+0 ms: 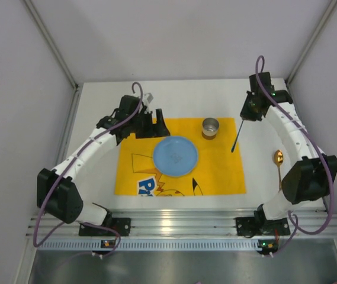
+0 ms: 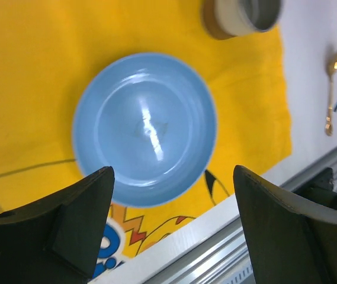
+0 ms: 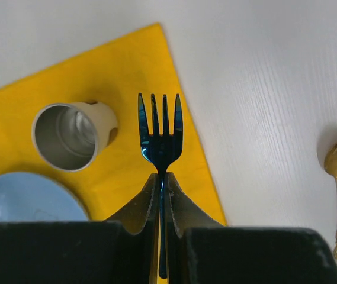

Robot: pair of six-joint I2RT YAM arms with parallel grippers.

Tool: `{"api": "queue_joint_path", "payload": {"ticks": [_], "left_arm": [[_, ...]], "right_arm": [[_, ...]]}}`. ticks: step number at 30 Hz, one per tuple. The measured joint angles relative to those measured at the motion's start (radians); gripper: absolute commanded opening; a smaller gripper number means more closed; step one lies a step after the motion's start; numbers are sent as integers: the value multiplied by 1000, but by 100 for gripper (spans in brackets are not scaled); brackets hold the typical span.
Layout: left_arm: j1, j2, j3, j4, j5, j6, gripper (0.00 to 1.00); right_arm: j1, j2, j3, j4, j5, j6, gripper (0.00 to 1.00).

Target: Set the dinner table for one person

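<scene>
Right gripper (image 3: 161,195) pinching blue fork (image 3: 160,133) by handle, tines out past fingertips, held above yellow mat (image 1: 215,171) edge near metal cup (image 1: 210,128). We note right arm arched along table's right side. Left gripper (image 2: 174,195) spread wide, holding nothing, hovering above blue plate (image 2: 144,127) at mat centre. Left arm reaches forward, bent. Gold spoon (image 1: 279,165) lies on bare dinner table (image 1: 186,97) right of mat.

I am looking down on the worktop (image 1: 174,97), a flat, matte white rectangle that is lying level under both arms. Its ribbed aluminium rail (image 1: 180,222) is running along the near edge.
</scene>
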Motion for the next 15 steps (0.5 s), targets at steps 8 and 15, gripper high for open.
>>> {"api": "queue_joint_path", "payload": {"ticks": [8, 15], "left_arm": [[-160, 186, 245, 144, 156, 13, 75], [-245, 288, 321, 199, 248, 27, 73]], "right_arm": [[140, -55, 100, -115, -44, 84, 0], [265, -55, 102, -138, -106, 175, 0]]}}
